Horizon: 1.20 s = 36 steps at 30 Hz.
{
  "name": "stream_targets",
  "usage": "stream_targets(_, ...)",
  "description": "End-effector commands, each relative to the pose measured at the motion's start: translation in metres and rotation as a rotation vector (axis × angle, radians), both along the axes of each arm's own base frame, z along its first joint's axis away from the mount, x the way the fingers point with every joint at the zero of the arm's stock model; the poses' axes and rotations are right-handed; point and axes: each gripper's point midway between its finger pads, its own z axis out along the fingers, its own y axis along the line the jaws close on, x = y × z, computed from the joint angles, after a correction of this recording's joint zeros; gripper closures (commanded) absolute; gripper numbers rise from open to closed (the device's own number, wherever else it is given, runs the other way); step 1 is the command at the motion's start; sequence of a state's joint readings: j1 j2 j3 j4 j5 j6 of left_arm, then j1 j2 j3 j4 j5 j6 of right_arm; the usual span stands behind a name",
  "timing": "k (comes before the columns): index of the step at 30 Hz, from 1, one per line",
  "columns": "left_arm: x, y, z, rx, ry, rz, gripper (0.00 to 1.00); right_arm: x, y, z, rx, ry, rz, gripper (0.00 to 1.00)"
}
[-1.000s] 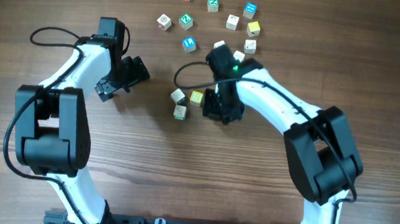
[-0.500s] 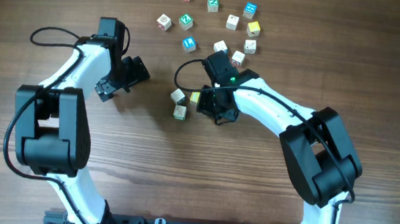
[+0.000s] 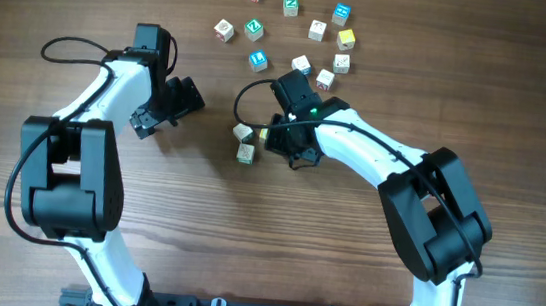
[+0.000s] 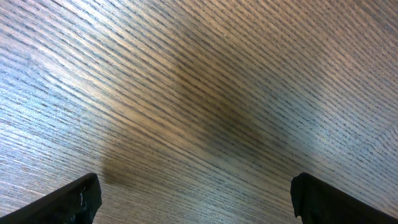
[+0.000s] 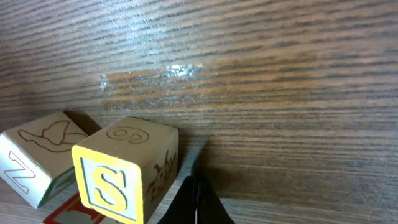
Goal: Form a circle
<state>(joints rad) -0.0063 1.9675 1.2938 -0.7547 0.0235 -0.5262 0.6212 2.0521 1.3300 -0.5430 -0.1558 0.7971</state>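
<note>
Three cubes sit in a small cluster left of my right gripper (image 3: pixel 276 141): a white cube (image 3: pixel 243 131), a green-faced cube (image 3: pixel 245 153) and a yellow cube (image 3: pixel 266 130) half hidden under the gripper. No closed circle of cubes shows. In the right wrist view the yellow cube (image 5: pixel 124 168) shows an S, with a cream duck cube (image 5: pixel 37 155) behind it at left. My right gripper (image 5: pixel 196 202) is shut and empty, its tips beside the yellow cube's right face. My left gripper (image 3: pixel 170 109) is wide open over bare wood (image 4: pixel 199 205), away from all cubes.
Several loose letter cubes are scattered at the back of the wooden table, among them a teal one (image 3: pixel 254 29), a blue one (image 3: pixel 258 60), a yellow-green one (image 3: pixel 345 39) and a white one (image 3: pixel 324 79). A red-edged cube face (image 5: pixel 68 214) peeks in below the S cube.
My right gripper has slid left against the yellow cube, nudging it slightly toward the white cube. The left arm has not moved.
</note>
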Motion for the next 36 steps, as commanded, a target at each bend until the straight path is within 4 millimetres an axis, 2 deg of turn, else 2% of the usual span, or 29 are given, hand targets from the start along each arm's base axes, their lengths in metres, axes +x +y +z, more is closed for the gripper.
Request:
stream_targets(1,-0.003,0.003,-0.006,0.009,0.015,0.010,0.00,-0.001,-0.008,-0.010,-0.043,-0.005,-0.023,0.96)
stream_targets(5,-0.003,0.003,-0.006,0.009,0.015,0.010,0.00,0.002,-0.008,-0.009,-0.046,-0.017,-0.026,0.96)
stream_targets(18,-0.003,0.003,-0.006,0.009,0.015,0.010,0.00,0.002,0.009,-0.004,0.031,-0.018,-0.003,0.95)
stream_targets(36,-0.003,0.003,-0.006,0.009,0.015,0.010,0.00,0.004,0.010,-0.004,0.035,-0.026,0.000,0.94)
